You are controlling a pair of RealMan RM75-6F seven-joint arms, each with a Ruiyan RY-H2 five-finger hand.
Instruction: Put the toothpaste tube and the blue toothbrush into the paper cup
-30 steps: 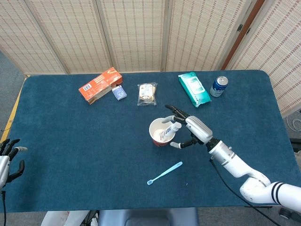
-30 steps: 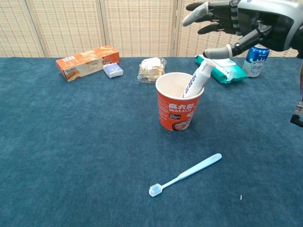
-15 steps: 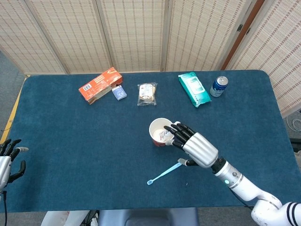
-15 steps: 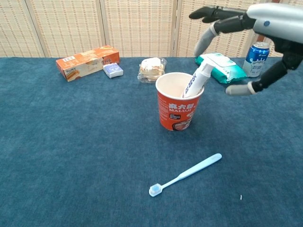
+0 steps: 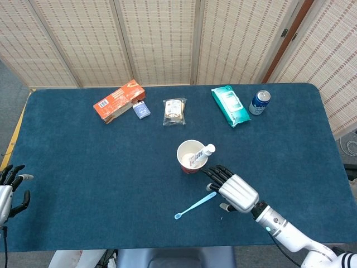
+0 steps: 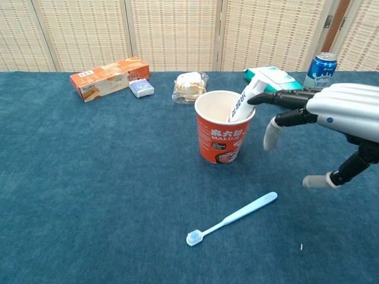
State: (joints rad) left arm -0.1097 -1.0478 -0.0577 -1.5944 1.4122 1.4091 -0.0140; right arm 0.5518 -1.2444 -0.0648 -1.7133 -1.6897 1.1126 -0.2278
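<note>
Your right hand (image 5: 237,191) is hovering above the table (image 5: 83,167), just right of the cup (image 5: 191,156) and beside the handle end of the toothbrush (image 5: 195,205). Its fingers (image 6: 283,98) are spreading wide and pointing toward the cup, and it is holding nothing; in the chest view the thumb (image 6: 320,180) is hanging low, well apart from the other fingers.

The cup (image 6: 224,126) is standing upright near the middle of the table. The tube (image 6: 245,100) is already leaning inside it, cap end up, sticking out over the rim on the side facing your right hand (image 6: 340,115). From the head view the tube (image 5: 202,154) is showing its white cap over the cup's right edge.

The toothbrush (image 6: 232,218) is lying flat on the table in front of the cup, apart from it, with its bristle head toward the front left and its handle toward the right.

Your left hand (image 5: 10,187) is sitting at the far left edge of the head view, over the table's edge, with fingers apart and nothing in it.

Along the back of the table an orange box (image 5: 118,101), a small blue box (image 5: 141,110), a wrapped snack (image 5: 174,110), a green wipes pack (image 5: 230,105) and a can (image 5: 259,102) are lying in a row.
</note>
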